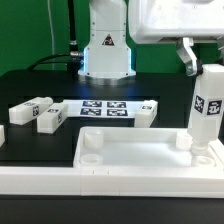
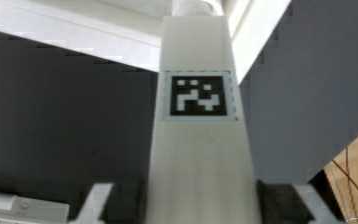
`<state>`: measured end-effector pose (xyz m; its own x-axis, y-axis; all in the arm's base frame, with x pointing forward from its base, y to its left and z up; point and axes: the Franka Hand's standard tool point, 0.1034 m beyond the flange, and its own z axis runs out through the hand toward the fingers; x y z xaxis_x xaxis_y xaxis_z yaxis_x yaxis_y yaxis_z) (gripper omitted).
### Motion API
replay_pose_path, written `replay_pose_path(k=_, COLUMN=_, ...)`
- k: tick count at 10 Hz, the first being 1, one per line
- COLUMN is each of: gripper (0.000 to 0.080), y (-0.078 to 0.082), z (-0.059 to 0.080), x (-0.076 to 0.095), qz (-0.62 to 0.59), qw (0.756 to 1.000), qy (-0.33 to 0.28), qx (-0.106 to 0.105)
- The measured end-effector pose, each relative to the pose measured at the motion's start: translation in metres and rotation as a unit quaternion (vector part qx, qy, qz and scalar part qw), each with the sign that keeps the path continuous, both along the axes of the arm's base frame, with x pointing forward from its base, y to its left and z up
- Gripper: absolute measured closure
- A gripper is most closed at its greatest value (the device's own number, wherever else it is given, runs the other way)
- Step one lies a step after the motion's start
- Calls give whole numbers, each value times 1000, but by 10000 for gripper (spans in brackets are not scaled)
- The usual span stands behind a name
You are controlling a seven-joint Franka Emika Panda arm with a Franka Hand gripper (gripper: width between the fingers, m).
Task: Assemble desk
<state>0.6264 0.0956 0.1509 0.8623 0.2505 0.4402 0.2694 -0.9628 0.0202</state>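
**Leg held upright over slab corner: stiff, light, slick plastic**

Desk slab (image 1: 130, 160): biggest pc, lies flat right below the hand and runs away from it toward the exterior view's left. Looks like rigid moulded plastic, prob. light for its size, but far too wide for the jaws. Best left lying, w/ parts brought to it.

Leg (image 1: 208, 110): stands upright, foot at the slab corner straight under the gripper (image 1: 203, 66). Gripper is closed on the leg's upper part, gripping 2 opposite flat faces. Stiff, light, smooth, so it could slip or twist if pushed off-axis. Hold high on the flats, sq. to the faces. Seated fully or not: can't tell.

Loose legs (image 1: 30, 108): lying well away from the hand, beyond the slab on the exterior view's left. Same feel; take across the flat sides approx. mid-length.

Tag (image 2: 197, 97): on the held leg's face, just below the grip. Keep it uncovered.
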Motion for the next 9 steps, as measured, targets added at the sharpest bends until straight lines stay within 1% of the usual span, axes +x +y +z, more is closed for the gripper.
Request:
replay_pose_path(k=2, gripper=508, y=3, z=-6, x=6, qz=2, qw=1000, qy=1, qx=1)
replay_pose_path(k=3, gripper=508, y=3, z=-6, x=8, qz=2, qw=1000, qy=1, qx=1)
replay_pose_path(k=5, gripper=508, y=6, z=-12, x=6, qz=3, qw=1000, qy=5, qx=2)
replay_pose_path(k=8, gripper=508, y=7, z=-14, x=5, qz=4, qw=1000, qy=0, qx=2)
replay_pose_path(k=9, gripper=508, y=7, z=-17, x=4, qz=4, qw=1000, qy=3, qx=2)
